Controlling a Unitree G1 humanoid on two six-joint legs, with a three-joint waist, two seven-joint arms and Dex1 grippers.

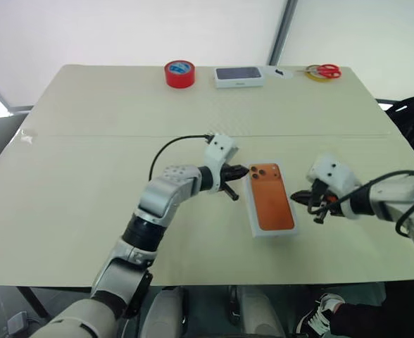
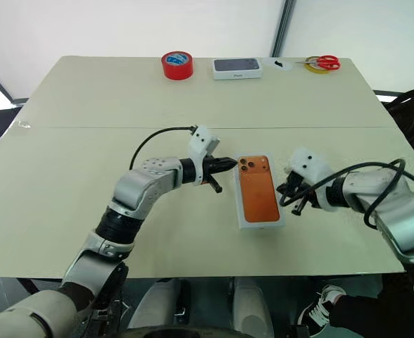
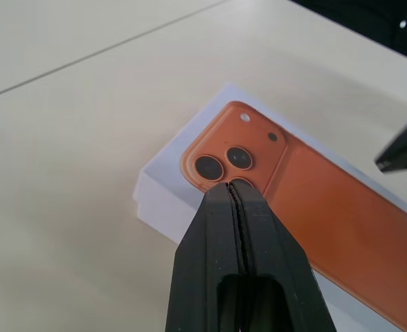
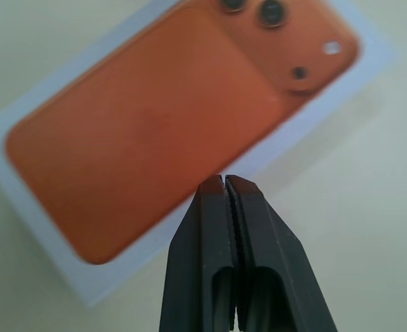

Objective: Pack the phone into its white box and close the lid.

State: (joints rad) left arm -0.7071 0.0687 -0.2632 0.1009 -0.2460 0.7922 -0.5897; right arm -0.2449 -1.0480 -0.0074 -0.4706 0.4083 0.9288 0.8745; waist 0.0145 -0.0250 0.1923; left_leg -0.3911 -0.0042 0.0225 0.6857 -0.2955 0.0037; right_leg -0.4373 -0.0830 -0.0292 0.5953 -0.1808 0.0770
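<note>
A white rectangular lid (image 1: 271,201) printed with an orange phone picture sits closed on its white box in the middle of the cream table (image 1: 87,176). The left gripper (image 1: 241,170), fingers pressed together and empty, is at its far left corner, and the right gripper (image 1: 296,196), also pinched closed and empty, is just beside its right edge. Along the far edge lie a red tape roll (image 1: 179,73), a white box with a dark top (image 1: 239,76) and red-handled scissors (image 1: 324,71)

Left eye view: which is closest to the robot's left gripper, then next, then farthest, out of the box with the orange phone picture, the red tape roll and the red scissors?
From the left gripper:
1. Box with the orange phone picture: right beside the gripper, mid-table.
2. Red tape roll: far edge of the table, towards the left.
3. Red scissors: far right corner.
</note>
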